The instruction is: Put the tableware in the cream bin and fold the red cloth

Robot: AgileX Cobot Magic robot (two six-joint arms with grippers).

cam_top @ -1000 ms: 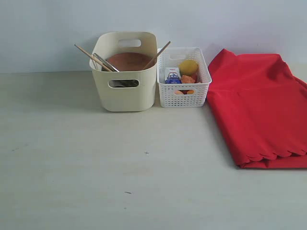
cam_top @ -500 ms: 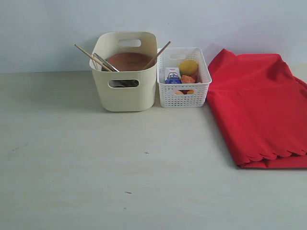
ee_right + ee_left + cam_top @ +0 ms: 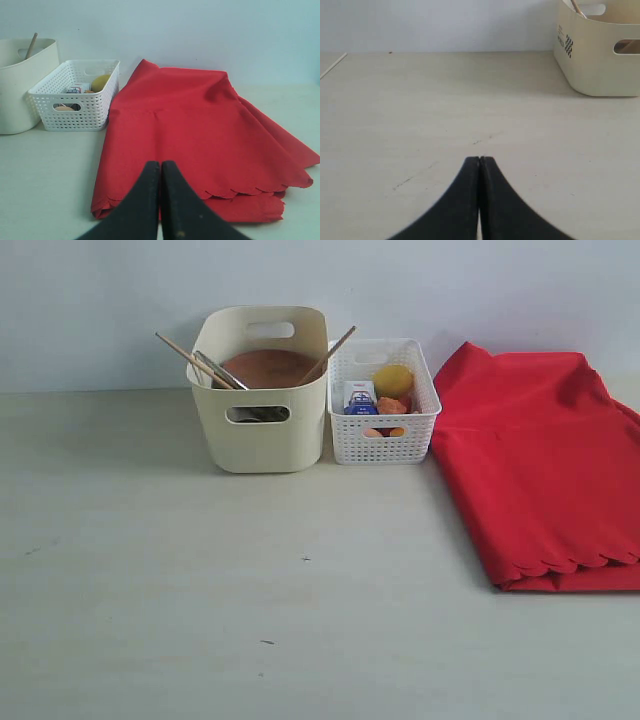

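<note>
- A matte off-white tabletop [image 3: 200, 590] fills the foreground, marked with a few small dark specks and faint scuffs.
- A plain pale blue-grey wall [image 3: 100, 300] meets its far edge.
- Light is soft and even; shadows are faint.

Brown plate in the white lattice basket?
No, the brown plate sits in the cream bin, beside the white basket.

— What are we seeing at the back?
— We are looking at the cream bin [image 3: 262, 435], standing upright. A round brown plate [image 3: 268, 368] is sitting inside it. The left chopstick [image 3: 185, 357] and the right chopstick [image 3: 332, 350] are leaning out over opposite sides of the rim, and a metal knife [image 3: 222, 371] is resting beside the left one.
— And the cloth?
— We are finding the red cloth [image 3: 540, 460] lying folded on the right, apart from the bin, its scalloped edge [image 3: 565, 565] facing the front.
</note>
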